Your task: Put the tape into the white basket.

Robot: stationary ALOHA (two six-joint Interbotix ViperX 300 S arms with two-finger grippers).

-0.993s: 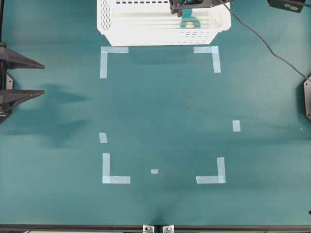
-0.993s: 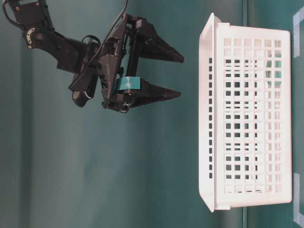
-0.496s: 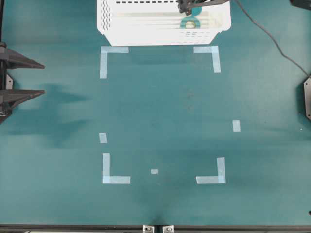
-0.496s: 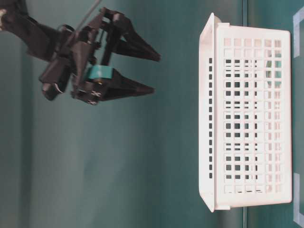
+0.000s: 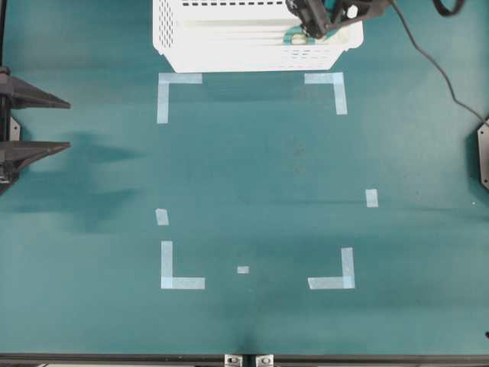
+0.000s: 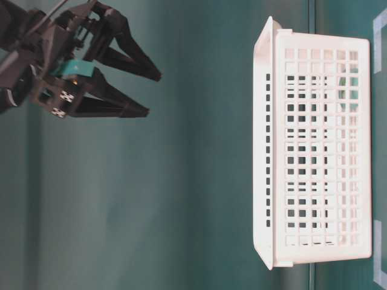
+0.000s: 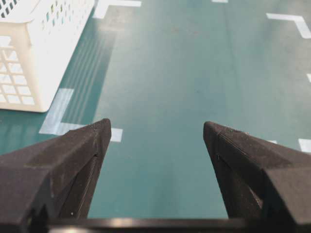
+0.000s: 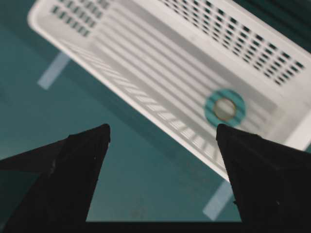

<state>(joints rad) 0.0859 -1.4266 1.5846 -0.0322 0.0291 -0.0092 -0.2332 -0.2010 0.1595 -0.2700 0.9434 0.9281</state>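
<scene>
The white basket (image 5: pixel 229 53) stands at the far edge of the table. The tape (image 5: pixel 298 37), a small turquoise ring with a tan core, lies flat on its ribbed bottom near the right end. It shows plainly in the right wrist view (image 8: pixel 224 108), inside the basket (image 8: pixel 233 34). My right gripper (image 5: pixel 321 19) is open and empty, high above the basket's right end. In the table-level view the right gripper (image 6: pixel 154 93) is well clear of the basket (image 6: pixel 314 145). My left gripper (image 5: pixel 69 124) is open and empty at the table's left edge, also seen in its wrist view (image 7: pixel 156 126).
Pale-blue corner marks (image 5: pixel 172 88) and short strips (image 5: pixel 371 198) lie flat on the teal table. The right arm's cable (image 5: pixel 435 73) runs across the back right. A corner of the basket (image 7: pixel 29 63) shows in the left wrist view.
My right gripper has risen further away from the basket and shifted a little right, still open. The tape stays in the basket. The left arm has not moved.
</scene>
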